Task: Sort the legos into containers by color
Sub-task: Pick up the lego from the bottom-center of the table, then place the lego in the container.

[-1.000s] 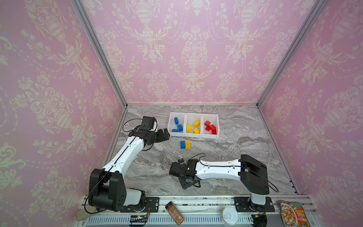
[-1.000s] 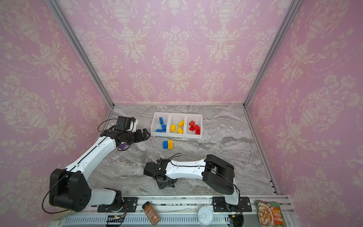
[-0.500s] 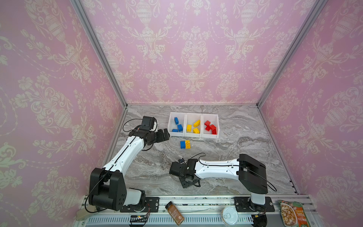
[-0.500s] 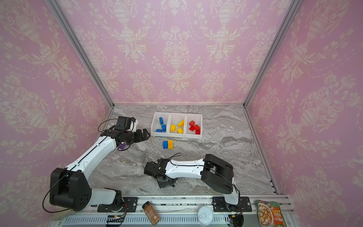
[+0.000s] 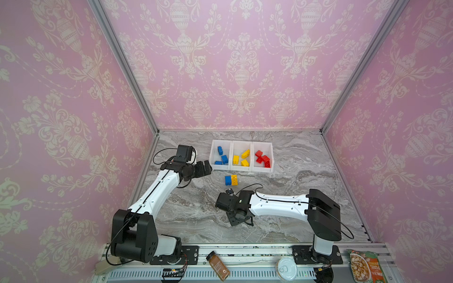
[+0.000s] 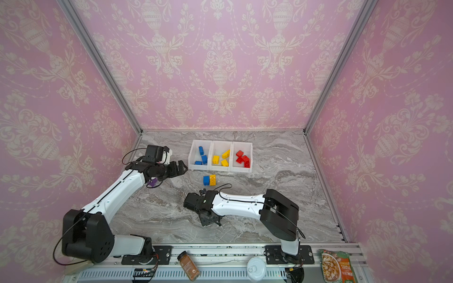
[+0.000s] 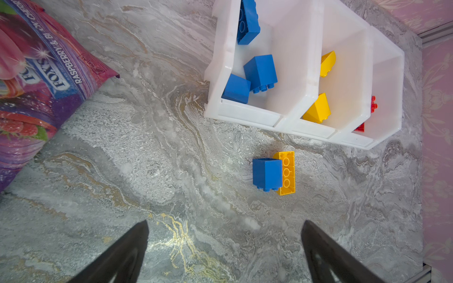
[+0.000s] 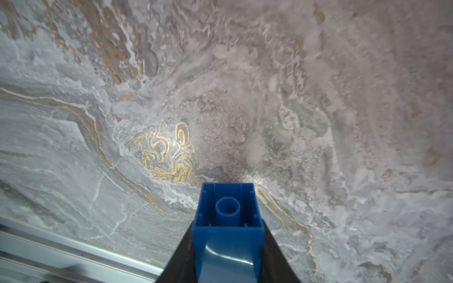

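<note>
blue brick — within right gripper

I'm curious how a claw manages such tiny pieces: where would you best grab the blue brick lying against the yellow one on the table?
Probably from straight above the blue brick, closing on its studded end and the opposite end. It lies on its side, and one flat side touches the yellow brick, so no finger fits there; those two ends are free.
</note>
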### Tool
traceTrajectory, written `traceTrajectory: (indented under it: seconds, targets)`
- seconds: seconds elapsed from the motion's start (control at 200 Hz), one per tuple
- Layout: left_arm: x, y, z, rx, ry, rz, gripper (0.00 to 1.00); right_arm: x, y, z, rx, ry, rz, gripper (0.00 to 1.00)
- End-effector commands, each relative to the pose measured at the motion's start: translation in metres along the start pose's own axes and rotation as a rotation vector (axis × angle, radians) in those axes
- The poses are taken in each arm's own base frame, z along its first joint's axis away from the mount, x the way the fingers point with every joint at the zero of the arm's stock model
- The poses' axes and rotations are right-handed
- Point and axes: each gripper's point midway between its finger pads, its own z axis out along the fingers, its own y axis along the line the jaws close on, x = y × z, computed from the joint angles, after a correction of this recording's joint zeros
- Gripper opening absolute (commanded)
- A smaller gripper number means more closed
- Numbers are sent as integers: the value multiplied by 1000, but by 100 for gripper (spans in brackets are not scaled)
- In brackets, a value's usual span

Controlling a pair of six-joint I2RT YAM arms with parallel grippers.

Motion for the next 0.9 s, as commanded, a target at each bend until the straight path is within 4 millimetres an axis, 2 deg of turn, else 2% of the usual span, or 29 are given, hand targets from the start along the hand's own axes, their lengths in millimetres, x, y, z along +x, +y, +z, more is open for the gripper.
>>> traceTrajectory:
  seconds: [0.0, 0.19, 0.42, 0.73, 0.891]
  targets:
    - [11, 5, 5, 4, 45, -28, 99, -34, -15, -29, -2, -97, -19, 27]
    - [14, 7, 5, 4, 41, -33, 99, -89, -34, -50, -19, -202, -17, 27]
    - [20, 6, 3, 22, 46, -45, 99, -167, -51, -74, -81, -342, -5, 27]
    - [36, 7, 3, 84, 54, -115, 99, -258, -60, -70, -151, -430, -8, 27]
    - [42, 7, 4, 118, 51, -150, 99, -292, -62, -55, -189, -448, 7, 27]
